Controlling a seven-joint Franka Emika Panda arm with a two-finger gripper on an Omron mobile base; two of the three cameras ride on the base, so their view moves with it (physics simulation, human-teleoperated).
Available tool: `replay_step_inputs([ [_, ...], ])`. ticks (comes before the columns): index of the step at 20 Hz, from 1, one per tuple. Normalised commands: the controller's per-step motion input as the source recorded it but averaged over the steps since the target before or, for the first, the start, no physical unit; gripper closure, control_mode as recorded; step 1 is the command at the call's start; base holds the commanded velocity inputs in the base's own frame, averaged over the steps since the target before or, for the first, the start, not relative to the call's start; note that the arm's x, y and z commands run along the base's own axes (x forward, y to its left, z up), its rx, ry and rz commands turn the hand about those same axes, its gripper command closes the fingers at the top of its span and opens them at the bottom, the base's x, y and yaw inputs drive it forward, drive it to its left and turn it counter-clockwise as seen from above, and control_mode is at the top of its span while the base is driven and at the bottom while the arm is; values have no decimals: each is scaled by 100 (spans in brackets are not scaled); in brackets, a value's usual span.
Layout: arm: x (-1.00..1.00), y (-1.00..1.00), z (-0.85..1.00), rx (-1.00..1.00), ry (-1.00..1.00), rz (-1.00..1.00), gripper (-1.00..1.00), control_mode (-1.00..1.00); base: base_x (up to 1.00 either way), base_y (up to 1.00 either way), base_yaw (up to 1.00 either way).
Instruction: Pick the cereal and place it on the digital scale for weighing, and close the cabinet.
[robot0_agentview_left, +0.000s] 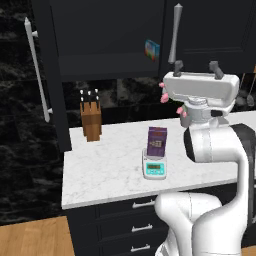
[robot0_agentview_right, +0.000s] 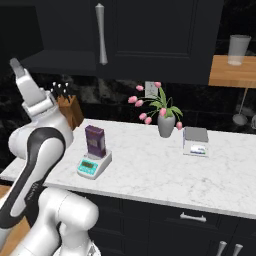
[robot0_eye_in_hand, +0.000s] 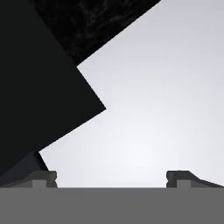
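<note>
**Cereal's on the scale, door left to shut**

Gripper (robot0_agentview_left: 198, 67) is spread wide, holding nothing, pointing up near the cabinet. The open left door (robot0_agentview_left: 42, 75) swings out well to its left, handle (robot0_agentview_left: 36, 70) running vertical. Purple cereal (robot0_agentview_left: 156, 142) stands upright on the teal scale (robot0_agentview_left: 154, 168), below the gripper on the counter (robot0_agentview_left: 100, 170).

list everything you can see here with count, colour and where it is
cereal: 1, purple, upright on the digital scale
digital scale: 1, teal and white, front of counter
cabinet: 1, black, above counter, left door open
small box: 1, light blue, inside cabinet
knife block: 1, brown, left back of counter
vase of tulips: 1, grey with pink flowers, back of counter
second scale: 1, grey and white, right of vase
counter: 1, white marble
glass: 1, clear, wooden shelf
end effector: 1, open, raised by cabinet
</note>
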Motion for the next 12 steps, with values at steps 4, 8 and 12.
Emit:
replay_step_inputs([
  [4,-90,69,8,0,25,0,-100,-100,0,0,0],
  [8,-88,60,16,0,35,0,-100,-100,0,0,0],
  [12,-89,47,15,0,34,0,-100,-100,0,0,0],
])
